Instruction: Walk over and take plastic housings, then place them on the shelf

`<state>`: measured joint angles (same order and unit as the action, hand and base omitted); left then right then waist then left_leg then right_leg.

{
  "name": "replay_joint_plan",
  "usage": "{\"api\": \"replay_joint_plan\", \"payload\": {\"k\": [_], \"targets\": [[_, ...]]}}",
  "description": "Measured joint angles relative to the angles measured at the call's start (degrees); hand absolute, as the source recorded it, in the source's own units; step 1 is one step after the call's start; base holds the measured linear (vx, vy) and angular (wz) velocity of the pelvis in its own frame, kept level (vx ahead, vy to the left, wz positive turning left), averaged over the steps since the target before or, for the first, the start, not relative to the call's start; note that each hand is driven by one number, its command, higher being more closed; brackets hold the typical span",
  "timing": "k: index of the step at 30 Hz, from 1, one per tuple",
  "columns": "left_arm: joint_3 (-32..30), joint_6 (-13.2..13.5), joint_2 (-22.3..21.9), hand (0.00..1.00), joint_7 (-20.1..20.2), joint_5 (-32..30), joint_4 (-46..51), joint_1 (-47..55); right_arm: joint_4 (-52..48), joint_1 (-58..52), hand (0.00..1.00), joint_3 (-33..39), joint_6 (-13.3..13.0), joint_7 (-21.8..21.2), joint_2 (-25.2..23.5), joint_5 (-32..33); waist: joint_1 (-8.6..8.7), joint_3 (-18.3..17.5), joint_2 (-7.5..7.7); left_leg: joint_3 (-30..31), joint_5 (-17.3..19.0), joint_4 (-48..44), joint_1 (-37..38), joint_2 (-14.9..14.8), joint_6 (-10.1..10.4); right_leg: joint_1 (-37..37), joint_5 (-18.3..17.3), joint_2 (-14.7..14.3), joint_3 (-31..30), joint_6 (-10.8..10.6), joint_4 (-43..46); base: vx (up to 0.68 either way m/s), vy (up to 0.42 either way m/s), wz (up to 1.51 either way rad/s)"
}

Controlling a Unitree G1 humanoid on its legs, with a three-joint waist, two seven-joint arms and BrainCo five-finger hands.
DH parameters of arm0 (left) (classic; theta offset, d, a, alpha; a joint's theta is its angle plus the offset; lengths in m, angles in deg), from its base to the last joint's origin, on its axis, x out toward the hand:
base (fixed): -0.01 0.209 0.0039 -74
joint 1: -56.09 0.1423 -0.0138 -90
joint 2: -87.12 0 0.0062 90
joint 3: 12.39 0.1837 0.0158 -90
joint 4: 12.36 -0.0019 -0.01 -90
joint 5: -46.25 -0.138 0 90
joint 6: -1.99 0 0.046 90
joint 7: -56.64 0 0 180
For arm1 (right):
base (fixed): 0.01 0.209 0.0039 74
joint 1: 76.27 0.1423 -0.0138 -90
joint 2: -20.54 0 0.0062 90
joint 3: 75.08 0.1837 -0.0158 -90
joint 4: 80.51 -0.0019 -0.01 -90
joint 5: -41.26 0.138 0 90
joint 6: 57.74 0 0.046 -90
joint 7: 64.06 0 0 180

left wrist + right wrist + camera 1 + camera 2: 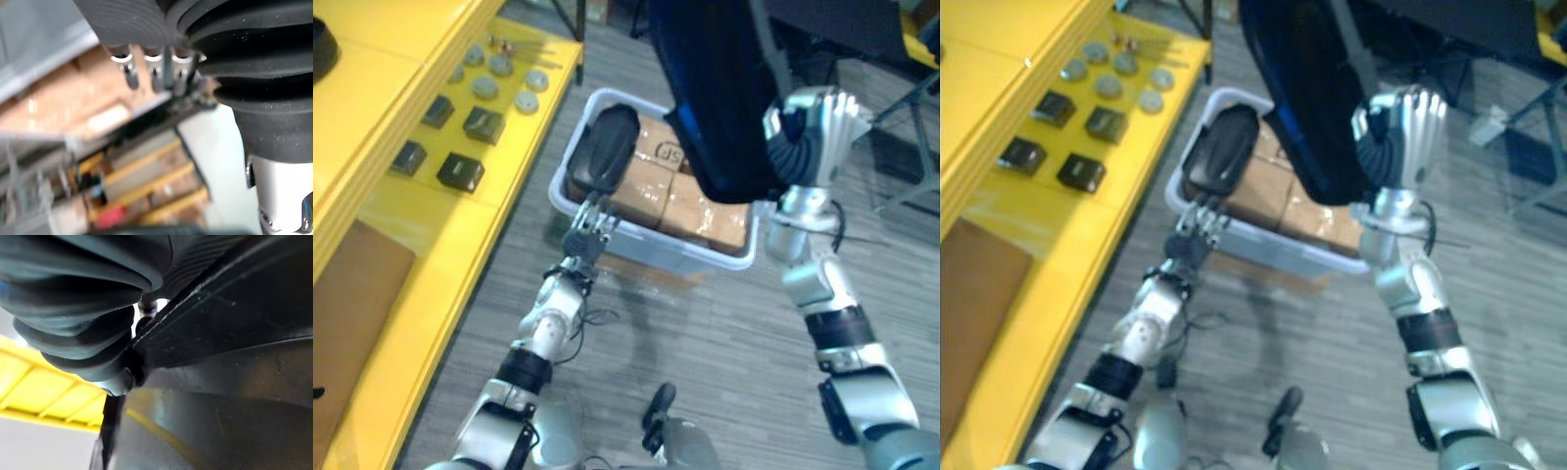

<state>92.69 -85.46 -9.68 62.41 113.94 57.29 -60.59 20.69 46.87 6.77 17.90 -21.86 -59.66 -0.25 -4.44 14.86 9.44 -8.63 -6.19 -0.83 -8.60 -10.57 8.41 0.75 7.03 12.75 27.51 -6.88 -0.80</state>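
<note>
Reaching toward a pale plastic bin on the floor, your robot's left hand meets the near end of an oval black housing. This housing lies on brown cartons in the bin's left corner. The hand's fingers look fairly straight. They touch the housing's lower edge and are not wrapped round it.

The relation to watch is that the housing sits directly ahead of those fingertips. Its long axis runs away from the robot, roughly in line with the left forearm. The left hand is by far the nearer of the two to it, so any grasp of it would likely fall to that arm, closing across the narrow width.

On the other side, the right hand is raised over the bin's far right. Its fingers are bent against the edge of a large dark housing, which it appears to hold up clear of the cartons. Its wrist view shows a dark panel pressed close against the hand.

The yellow shelf runs along the robot's left, just beside the bin. You can count two housings, one at each hand, and one bin. The cartons number about four, though the large housing hides some. Four black blocks and six grey discs sit on the shelf's far stretch. The near stretch has a large brown board lying on it.
</note>
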Motion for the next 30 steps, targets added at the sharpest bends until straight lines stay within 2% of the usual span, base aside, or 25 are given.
{"api": "replay_joint_plan", "payload": {"k": [2, 3, 5, 12, 18, 21, 30], "targets": [[0.4, 2.1, -1.3, 0.0, 1.9, 0.0, 0.0, -0.1, -1.0, -2.1, 1.0, 0.0, -1.0, -0.6, -0.8, -0.2, 0.37, -1.3, -0.35, -0.2, -0.8, 2.0, 1.8, 0.1, 0.1, -0.9, -0.2, 0.0, -0.1, -0.1, -0.1, 0.04, -0.018, -0.07], [1.2, 3.7, -1.8, 0.0, 2.4, 0.0, 0.0, -0.1, -1.8, -3.3, 1.0, 0.0, -1.3, -1.0, -1.4, -0.9, 0.41, -2.2, -0.46, -0.6, -1.1, 3.0, 2.9, 0.1, 0.2, -1.2, -0.4, 0.0, -0.3, -0.3, -0.2, 0.02, -0.01, -0.06], [1.9, 5.3, -2.4, 0.0, 2.4, 0.0, 0.0, -0.1, -1.8, -3.8, 1.0, -0.7, -2.1, -1.6, -1.6, -1.4, 0.52, -2.9, -0.42, -1.1, -1.7, 4.6, 4.7, 0.2, 0.3, -1.9, -0.6, -0.1, -0.7, -0.6, -0.2, 0.02, -0.015, -0.09], [3.8, 7.2, -3.6, 0.0, 1.7, -0.5, -0.1, -0.1, -1.8, -5.0, 1.0, -2.7, -6.1, -3.9, -2.2, -2.1, 0.93, -4.7, -0.41, -1.2, -2.2, 5.4, 6.5, 0.3, 0.3, -3.2, -0.9, 0.0, -0.9, -0.9, -0.2, 0.0, -0.001, 0.0], [4.2, 6.9, -5.1, 0.0, -0.9, -3.6, -2.6, 0.0, -1.8, -5.9, 1.0, -4.6, -9.9, -4.8, -3.4, -2.3, 1.86, -7.2, -0.52, -1.1, -2.2, 5.5, 6.8, 0.4, 0.3, -3.9, -0.8, 0.0, -0.7, -1.1, -0.9, 0.0, 0.0, 0.0], [5.1, 5.2, -5.8, 0.0, -2.8, -7.7, -3.6, 0.0, -2.0, -5.9, 1.0, -5.1, -12.0, -5.1, -4.1, -2.3, 2.02, -7.3, -0.57, -1.1, -2.2, 5.5, 7.4, 0.4, 0.3, -4.6, -0.7, 0.0, -0.8, -1.2, -1.0, 0.0, 0.0, 0.0], [6.4, 4.6, -6.3, 0.0, -1.6, -6.7, -5.3, 1.4, -4.1, -6.6, 1.0, -7.3, -13.1, -9.7, -4.6, -2.2, 2.06, -8.6, -1.12, -1.1, -2.2, 5.5, 7.5, 0.6, 0.3, -4.9, -0.4, 0.0, -0.8, -1.7, -1.8, 0.0, 0.0, 0.0]]}}
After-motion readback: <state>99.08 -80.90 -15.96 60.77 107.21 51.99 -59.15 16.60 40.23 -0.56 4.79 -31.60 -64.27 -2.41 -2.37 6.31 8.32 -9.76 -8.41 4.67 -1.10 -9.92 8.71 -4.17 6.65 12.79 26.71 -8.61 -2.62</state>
